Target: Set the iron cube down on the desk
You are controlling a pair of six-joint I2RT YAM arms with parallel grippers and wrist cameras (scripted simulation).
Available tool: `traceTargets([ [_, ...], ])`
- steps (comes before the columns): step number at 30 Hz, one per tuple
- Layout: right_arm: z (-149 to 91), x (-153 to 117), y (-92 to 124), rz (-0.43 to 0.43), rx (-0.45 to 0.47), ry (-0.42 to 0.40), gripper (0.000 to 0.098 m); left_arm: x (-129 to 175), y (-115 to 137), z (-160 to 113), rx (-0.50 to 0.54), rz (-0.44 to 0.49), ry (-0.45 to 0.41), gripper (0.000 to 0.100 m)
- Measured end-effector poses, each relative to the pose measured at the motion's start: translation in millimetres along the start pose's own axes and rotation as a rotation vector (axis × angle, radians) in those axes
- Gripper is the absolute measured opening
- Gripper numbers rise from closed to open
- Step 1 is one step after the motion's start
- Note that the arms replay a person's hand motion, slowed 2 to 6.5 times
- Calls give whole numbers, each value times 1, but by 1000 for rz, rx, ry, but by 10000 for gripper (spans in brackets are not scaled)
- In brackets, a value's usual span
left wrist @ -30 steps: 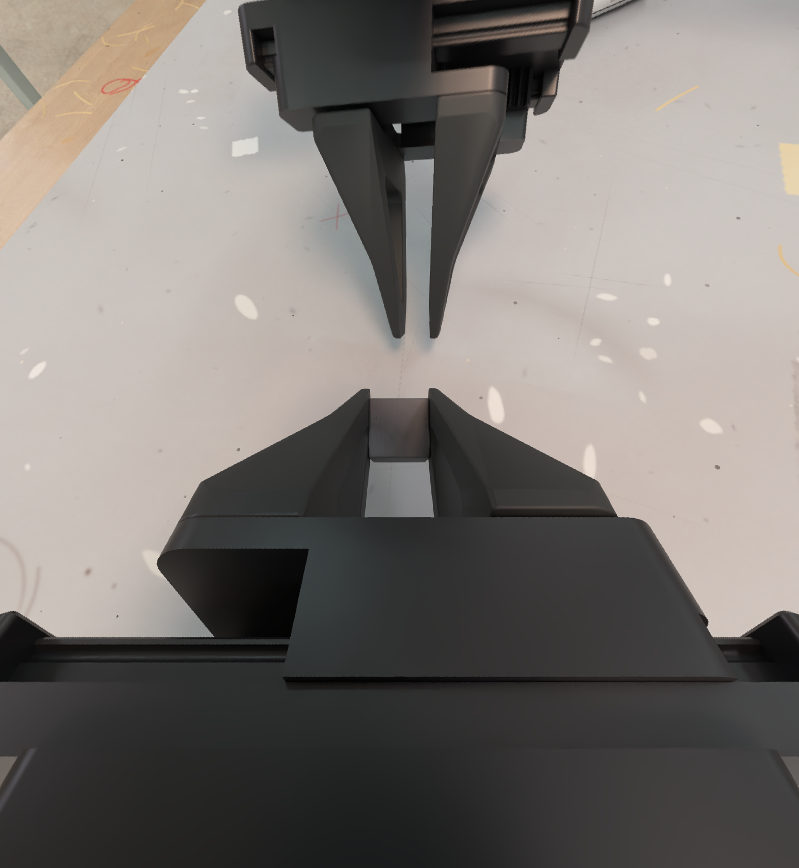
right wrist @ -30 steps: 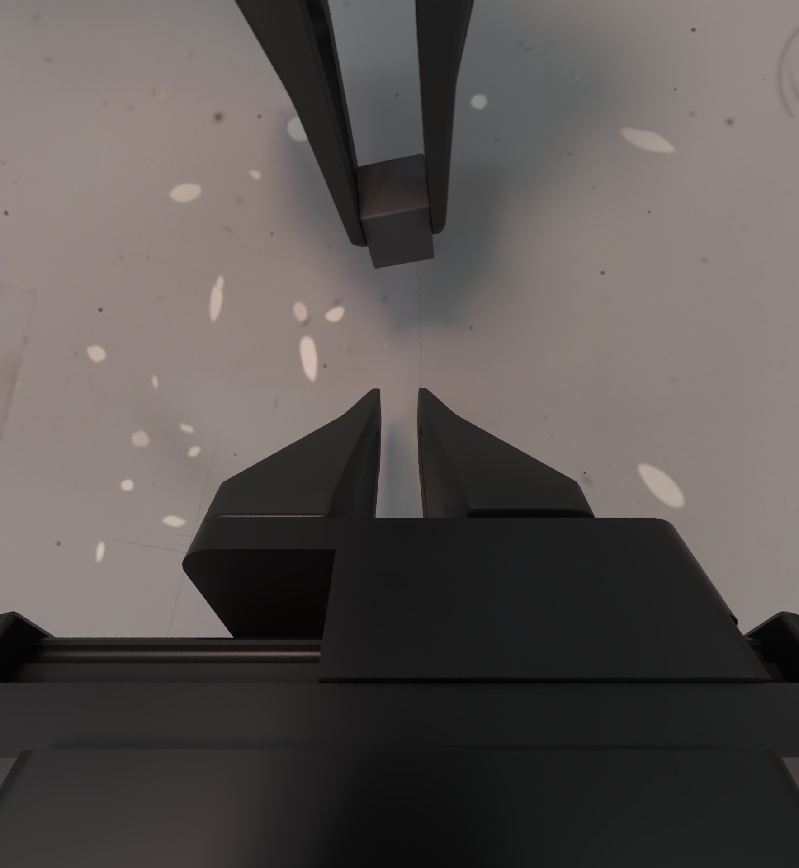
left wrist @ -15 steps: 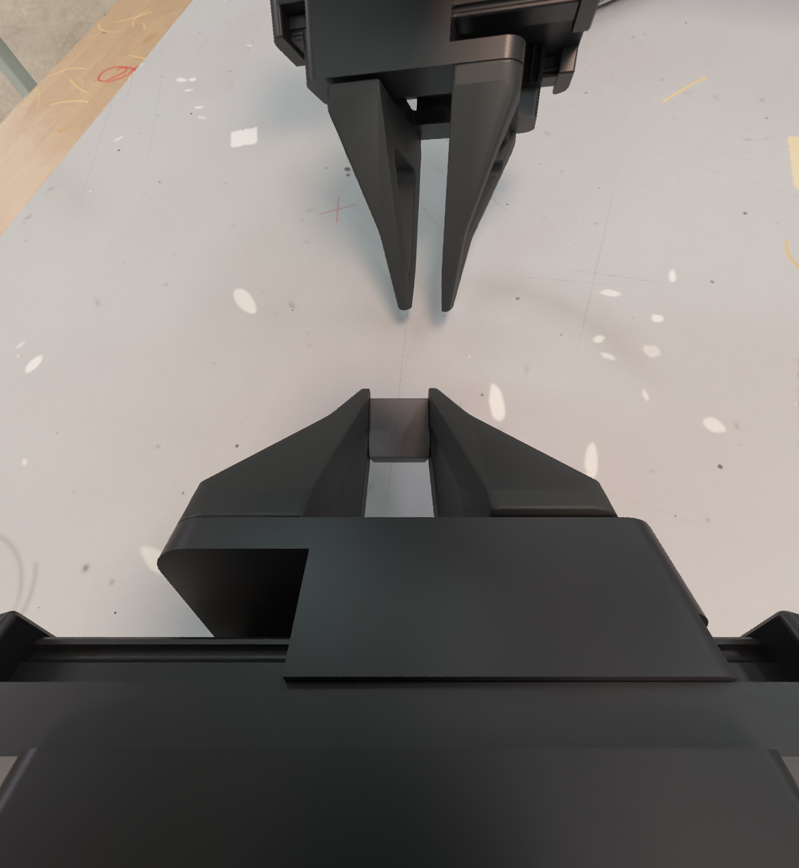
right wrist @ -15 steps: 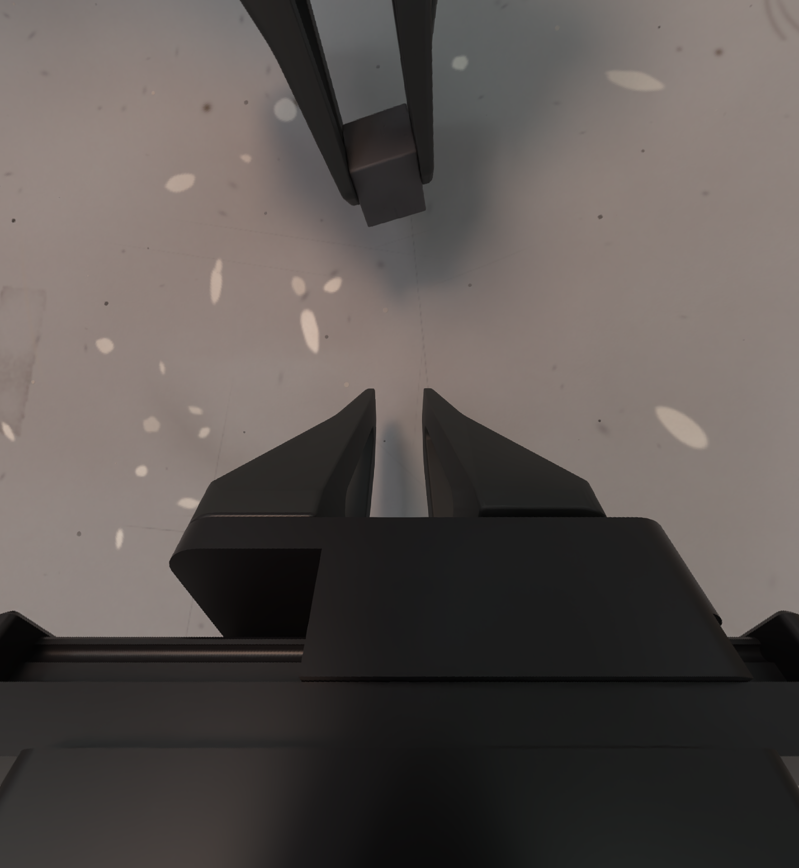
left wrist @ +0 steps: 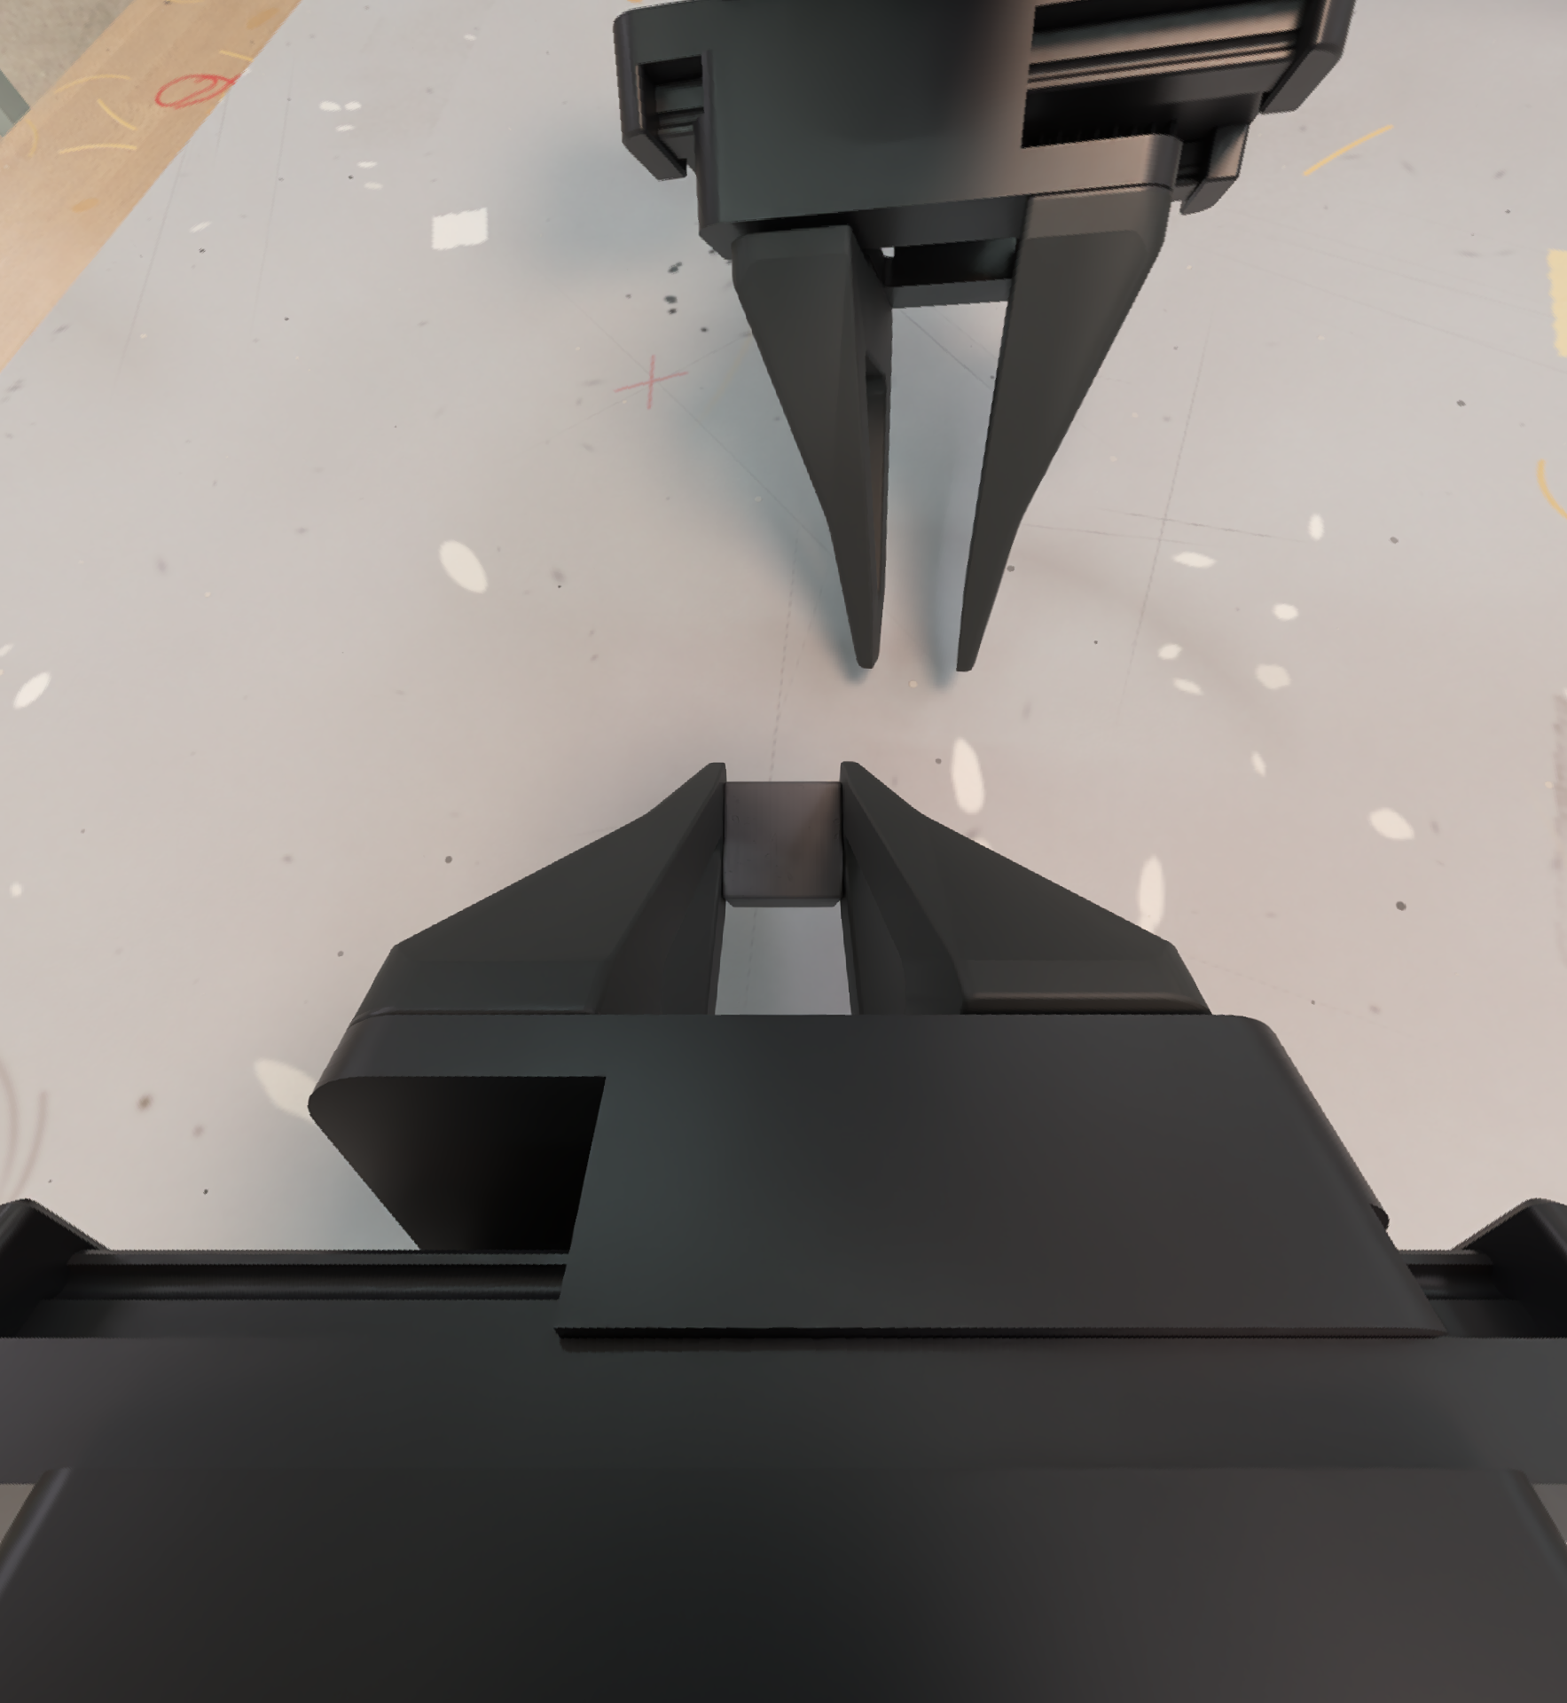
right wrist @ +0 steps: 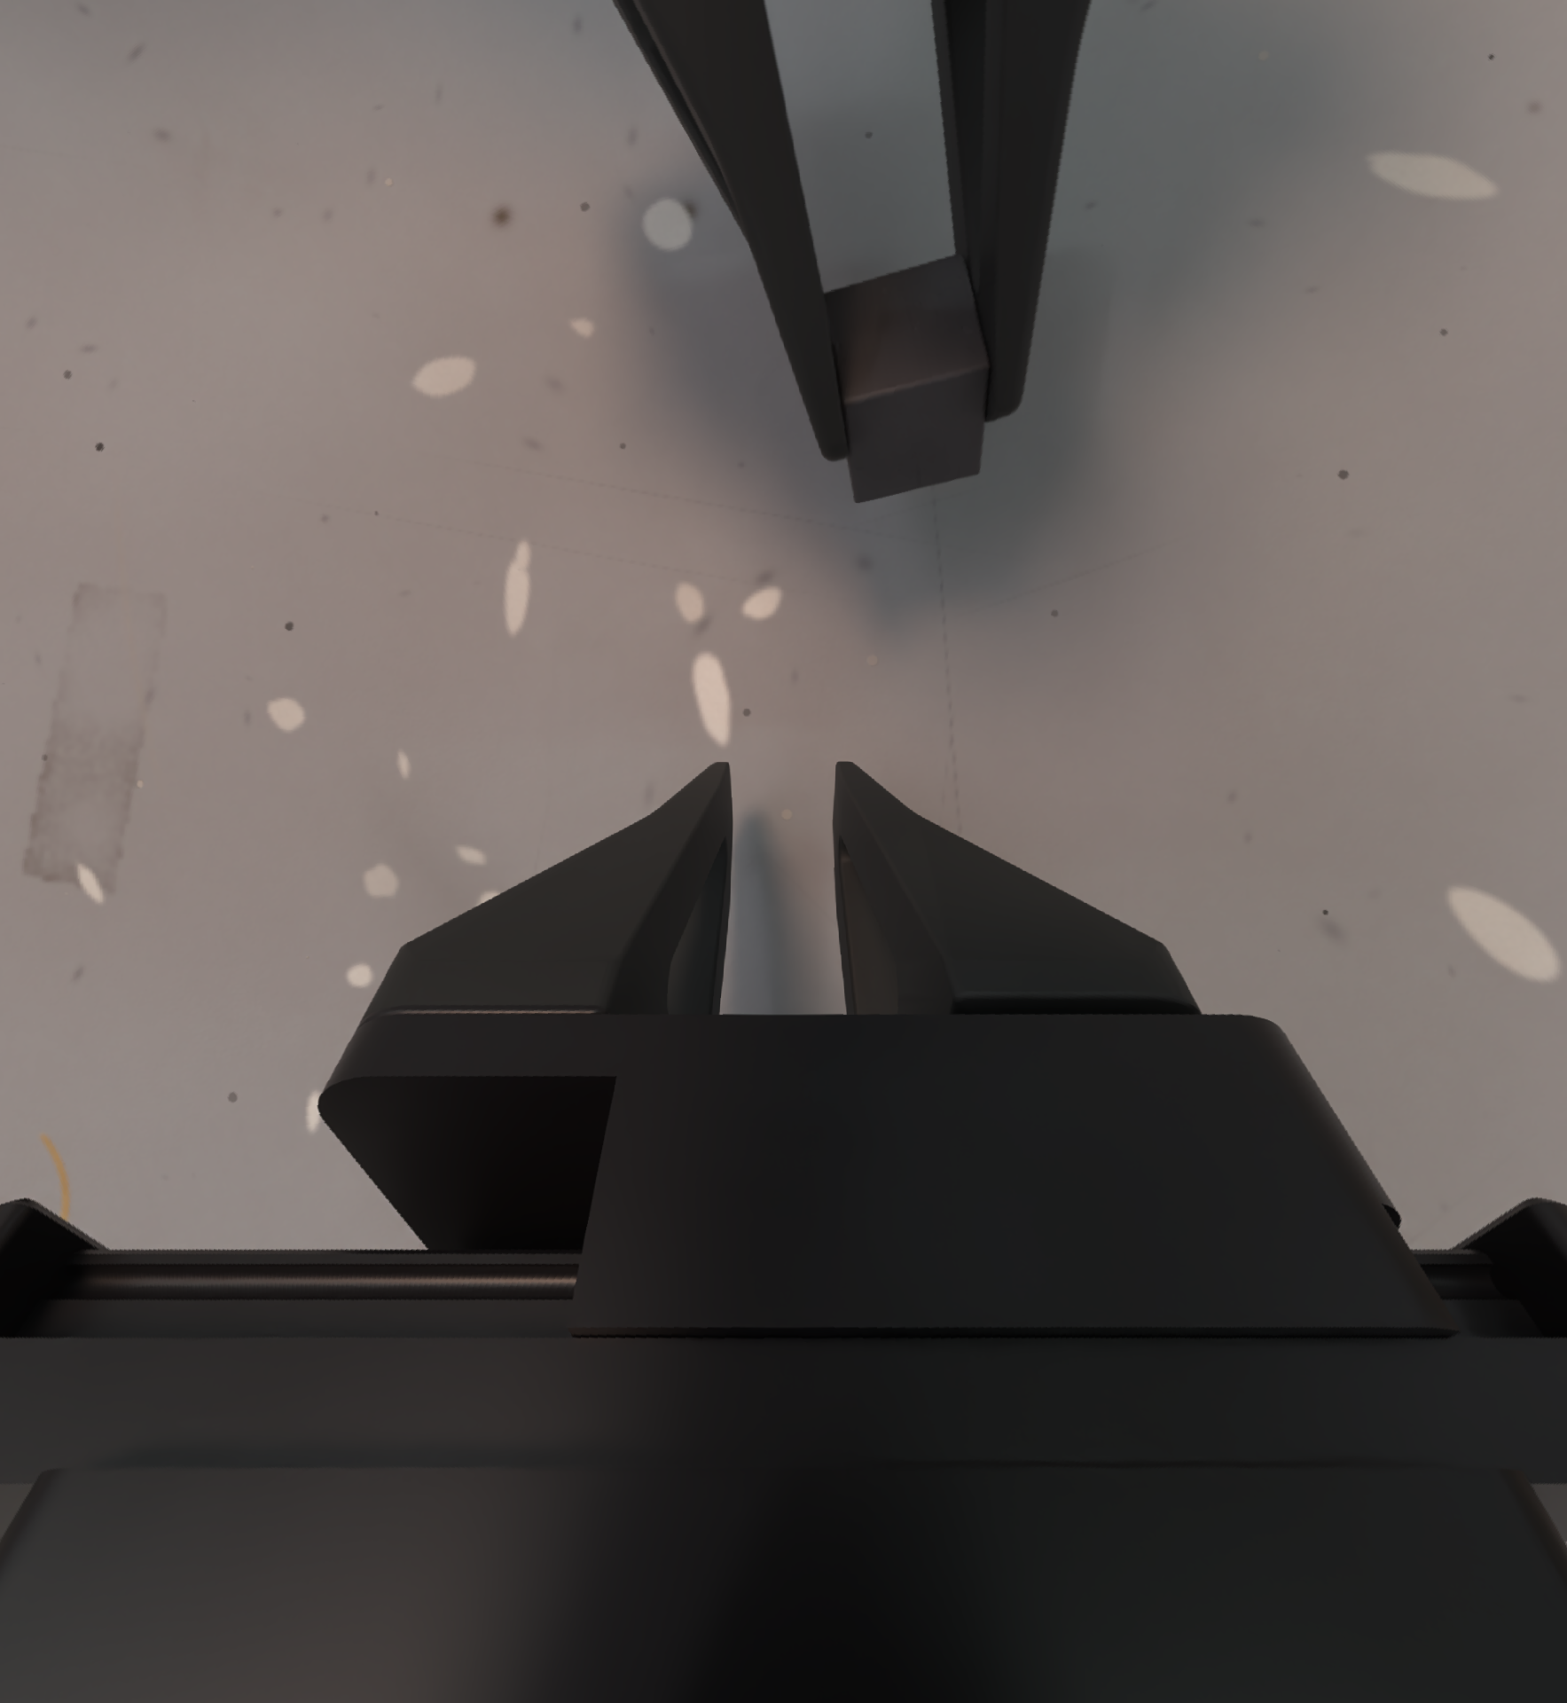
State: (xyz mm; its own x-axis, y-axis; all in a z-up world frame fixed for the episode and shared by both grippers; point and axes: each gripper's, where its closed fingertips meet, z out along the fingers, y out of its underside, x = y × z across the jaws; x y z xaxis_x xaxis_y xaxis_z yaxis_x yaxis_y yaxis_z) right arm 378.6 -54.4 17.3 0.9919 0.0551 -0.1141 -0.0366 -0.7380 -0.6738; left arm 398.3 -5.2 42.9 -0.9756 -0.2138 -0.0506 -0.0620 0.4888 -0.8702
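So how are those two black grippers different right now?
The left gripper is shut on the iron cube, a dark block pinched at its fingertips; the right gripper holds nothing, and only grey desk shows through its slightly parted gap. In the right wrist view the left gripper carries the cube above its shadow, not yet set down. Both are black, two-fingered, tips facing each other.

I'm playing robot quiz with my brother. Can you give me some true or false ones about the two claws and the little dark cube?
1. The left gripper holds the iron cube. True.
2. The right gripper holds a second cube. False: nothing is between its fingers.
3. The cube rests flat on the desk. False: it is clamped between the fingers near their tips.
4. The desk is light grey with pale flecks. True.
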Motion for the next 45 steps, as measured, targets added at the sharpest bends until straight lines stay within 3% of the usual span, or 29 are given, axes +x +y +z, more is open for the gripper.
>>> traceTargets([
  [33,7,-9,-12,-37,40,-26,184,9,8,7,-80,42,26,201],
  [45,-5,14,-11,-73,85,92,182,8,14,10,-130,24,22,201],
])
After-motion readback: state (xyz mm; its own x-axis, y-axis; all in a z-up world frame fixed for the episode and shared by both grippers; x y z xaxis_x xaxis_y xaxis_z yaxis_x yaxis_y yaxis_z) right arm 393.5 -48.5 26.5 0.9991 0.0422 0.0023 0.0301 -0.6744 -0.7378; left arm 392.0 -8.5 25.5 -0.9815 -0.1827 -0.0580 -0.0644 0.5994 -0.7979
